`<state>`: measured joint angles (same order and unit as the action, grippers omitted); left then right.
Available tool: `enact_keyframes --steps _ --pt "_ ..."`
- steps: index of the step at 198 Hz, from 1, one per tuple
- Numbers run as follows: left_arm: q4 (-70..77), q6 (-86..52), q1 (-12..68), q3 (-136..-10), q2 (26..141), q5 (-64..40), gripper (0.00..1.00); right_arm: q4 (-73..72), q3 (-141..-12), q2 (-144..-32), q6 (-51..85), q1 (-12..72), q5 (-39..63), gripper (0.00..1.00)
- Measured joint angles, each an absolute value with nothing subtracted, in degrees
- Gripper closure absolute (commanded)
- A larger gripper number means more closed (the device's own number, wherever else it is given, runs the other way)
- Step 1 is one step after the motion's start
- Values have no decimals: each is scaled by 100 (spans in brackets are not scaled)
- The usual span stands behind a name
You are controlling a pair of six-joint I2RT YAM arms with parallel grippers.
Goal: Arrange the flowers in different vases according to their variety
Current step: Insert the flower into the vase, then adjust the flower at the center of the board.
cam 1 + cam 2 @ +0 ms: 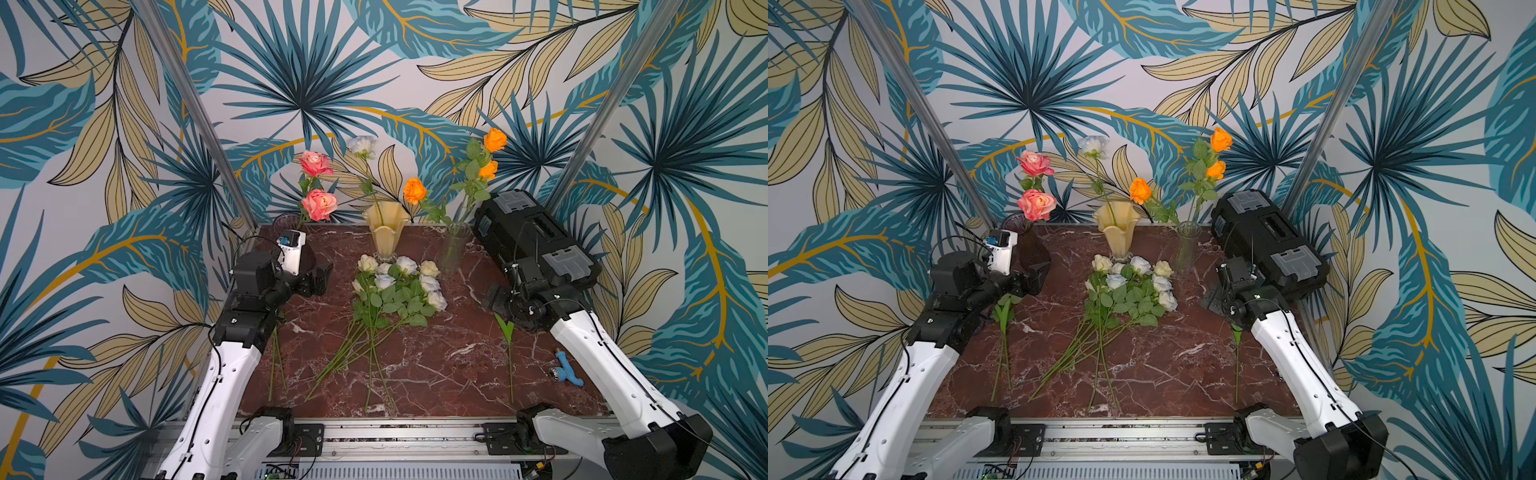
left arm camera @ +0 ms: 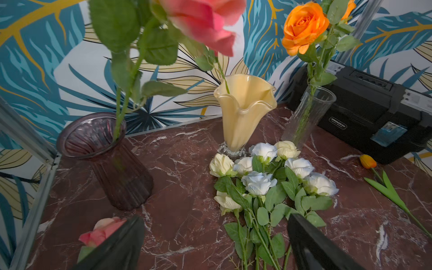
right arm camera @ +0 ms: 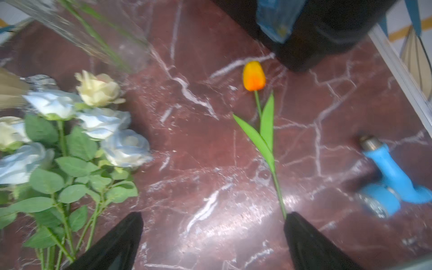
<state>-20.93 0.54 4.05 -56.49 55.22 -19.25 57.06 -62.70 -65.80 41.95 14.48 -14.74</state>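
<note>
Top views: we find 3 vases along the back edge. The purple vase [image 1: 1032, 249] holds 2 pink roses [image 1: 1036, 203], the cream vase [image 1: 385, 230] 1 white rose [image 1: 361, 145], and the clear vase [image 1: 455, 245] the orange roses [image 1: 414, 190]. Loose white roses [image 1: 395, 286] lie in the middle. The arms hide the heads of a loose pink rose [image 1: 1003, 309] and the orange tulip [image 1: 507, 330].

Left wrist: the left gripper [image 2: 215, 233] gapes wide and holds nothing. 1 finger [image 2: 121, 245] covers part of the loose pink rose.

Right wrist, blurred: the right gripper [image 3: 214, 233] is equally wide and empty. The orange tulip's stem end passes behind 1 finger [image 3: 308, 243]. The clear vase is cut off.
</note>
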Motion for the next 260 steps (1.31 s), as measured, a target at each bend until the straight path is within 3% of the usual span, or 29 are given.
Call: enact_keyframes --steps 110,260 --pt "-2093 54 749 -5527 5734 -2088 0 5852 -4007 -6080 6003 1448 -1649 7" --pt "-2150 60 784 -5511 5730 -2080 0 4007 -3304 -7199 5843 1741 -1702 6"
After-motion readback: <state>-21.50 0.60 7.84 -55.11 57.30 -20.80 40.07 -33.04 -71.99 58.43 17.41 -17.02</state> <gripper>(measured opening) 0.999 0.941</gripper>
